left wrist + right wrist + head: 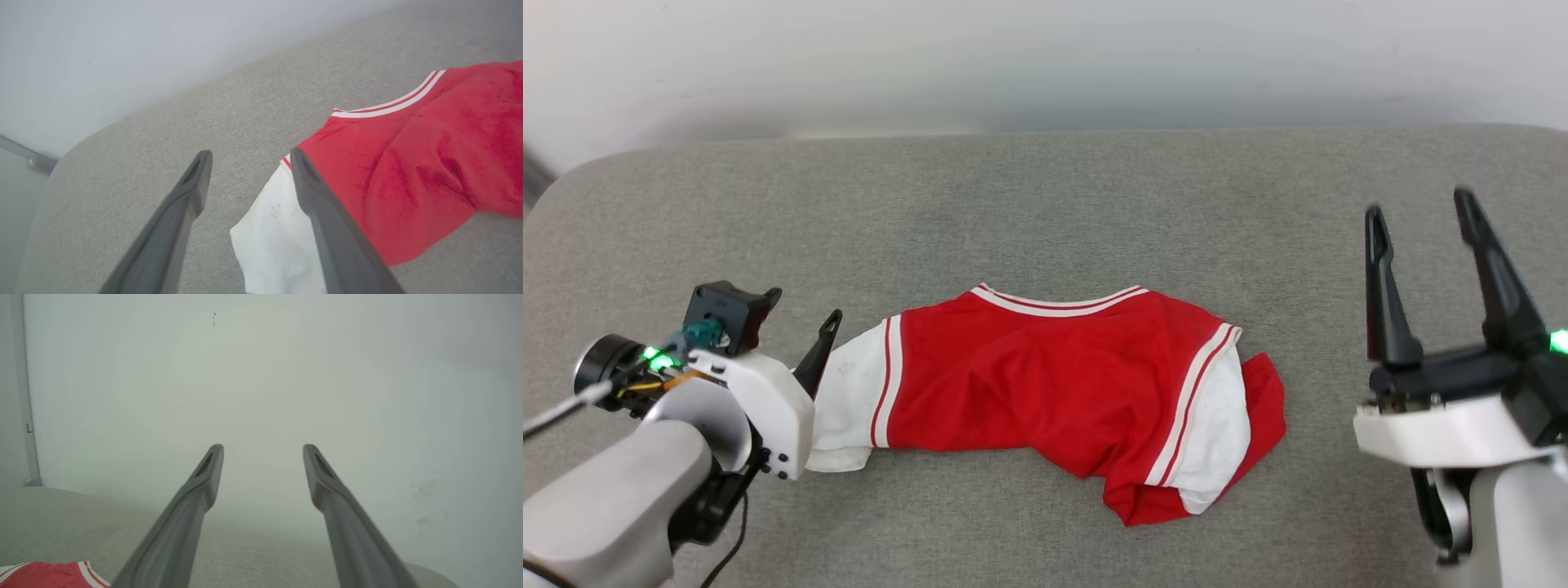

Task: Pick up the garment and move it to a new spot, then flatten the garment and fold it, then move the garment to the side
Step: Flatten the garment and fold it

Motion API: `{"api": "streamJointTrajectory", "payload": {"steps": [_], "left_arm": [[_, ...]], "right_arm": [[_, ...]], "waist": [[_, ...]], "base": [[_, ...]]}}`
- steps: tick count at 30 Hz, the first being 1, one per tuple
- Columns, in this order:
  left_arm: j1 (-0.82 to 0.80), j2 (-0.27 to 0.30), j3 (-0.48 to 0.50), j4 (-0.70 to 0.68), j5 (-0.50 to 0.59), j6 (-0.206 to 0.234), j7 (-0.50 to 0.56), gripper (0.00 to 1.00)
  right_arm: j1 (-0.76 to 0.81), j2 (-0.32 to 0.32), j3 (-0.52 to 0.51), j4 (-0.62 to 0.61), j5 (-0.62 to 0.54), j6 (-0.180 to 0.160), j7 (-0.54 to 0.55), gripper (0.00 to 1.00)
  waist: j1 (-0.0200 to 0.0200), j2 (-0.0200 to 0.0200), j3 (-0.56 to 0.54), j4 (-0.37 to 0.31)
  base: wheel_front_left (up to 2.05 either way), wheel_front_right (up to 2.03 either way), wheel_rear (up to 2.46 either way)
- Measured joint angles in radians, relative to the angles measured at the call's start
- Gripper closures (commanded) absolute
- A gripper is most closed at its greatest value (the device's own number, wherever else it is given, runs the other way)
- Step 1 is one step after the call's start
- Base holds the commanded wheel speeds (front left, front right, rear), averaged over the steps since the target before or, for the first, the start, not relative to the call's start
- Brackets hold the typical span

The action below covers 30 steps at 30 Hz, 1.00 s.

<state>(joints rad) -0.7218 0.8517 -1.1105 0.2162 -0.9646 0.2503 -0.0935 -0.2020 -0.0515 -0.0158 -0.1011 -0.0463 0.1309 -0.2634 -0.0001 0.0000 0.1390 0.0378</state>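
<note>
The garment is a red shirt with white sleeves and red-white striped trim. It lies crumpled across the middle of the grey padded surface, collar toward the far side, its right end bunched over itself. No print shows on the upward side. My left gripper is at the garment's left white sleeve. In the left wrist view the left gripper is open, one finger over the sleeve, holding nothing. My right gripper is open above the surface, right of the garment and apart from it. A corner of the garment shows beside the right gripper.
The padded surface has rounded far corners and ends at a pale wall. Bare grey fabric lies all around the garment, widest behind it and on the right.
</note>
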Motion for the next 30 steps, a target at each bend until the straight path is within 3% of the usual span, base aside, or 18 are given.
{"api": "streamJointTrajectory", "payload": {"steps": [5, 11, 13, 16, 19, 22, 26, 30], "left_arm": [[0.081, -0.016, 0.071, -0.070, 0.004, 0.134, -0.142, 0.00], [0.206, -0.066, 0.237, -0.167, 0.093, 0.273, -0.167, 0.00], [0.265, -0.093, 0.322, -0.211, 0.163, 0.310, -0.169, 0.00], [0.390, -0.142, 0.436, -0.273, 0.255, 0.342, -0.169, 0.00], [0.495, -0.197, 0.539, -0.317, 0.337, 0.348, -0.170, 0.00], [0.580, -0.258, 0.624, -0.349, 0.407, 0.326, -0.170, 0.00], [0.646, -0.347, 0.714, -0.372, 0.492, 0.280, -0.170, 0.00], [0.680, -0.437, 0.770, -0.364, 0.551, 0.219, -0.170, 0.00]], "right_arm": [[-0.122, -0.049, 0.034, -0.005, -0.027, 0.000, 0.000, 0.00], [-0.255, -0.179, 0.146, 0.109, 0.002, 0.000, 0.000, 0.00], [-0.308, -0.232, 0.213, 0.173, 0.028, 0.000, 0.054, 0.00], [-0.393, -0.315, 0.330, 0.240, 0.121, 0.000, 0.217, 0.00], [-0.478, -0.410, 0.460, 0.269, 0.239, 0.000, 0.394, 0.00], [-0.543, -0.499, 0.611, 0.277, 0.406, 0.000, 0.606, 0.00], [-0.658, -0.611, 0.792, 0.262, 0.622, 0.000, 0.852, 0.00], [-0.749, -0.659, 0.910, 0.272, 0.792, 0.000, 1.046, 0.00]], "waist": [[0.0000, 0.0000, 0.007, 0.017], [0.0000, -0.0001, 0.016, 0.036], [0.0000, 0.0000, 0.018, 0.040], [0.0000, 0.0000, 0.024, 0.047], [0.0000, 0.0000, 0.031, 0.056], [0.0000, 0.0000, 0.042, 0.067], [0.0000, 0.0000, 0.068, 0.083], [0.0000, 0.0000, 0.099, 0.108]], "base": [[0.00, 0.00, 0.00], [0.00, 0.00, 0.00], [0.00, 0.00, 0.00], [0.00, 0.00, 0.00], [0.00, 0.00, 0.00], [0.00, 0.00, 0.00], [0.00, 0.00, 0.00], [0.00, 0.00, 0.00]]}}
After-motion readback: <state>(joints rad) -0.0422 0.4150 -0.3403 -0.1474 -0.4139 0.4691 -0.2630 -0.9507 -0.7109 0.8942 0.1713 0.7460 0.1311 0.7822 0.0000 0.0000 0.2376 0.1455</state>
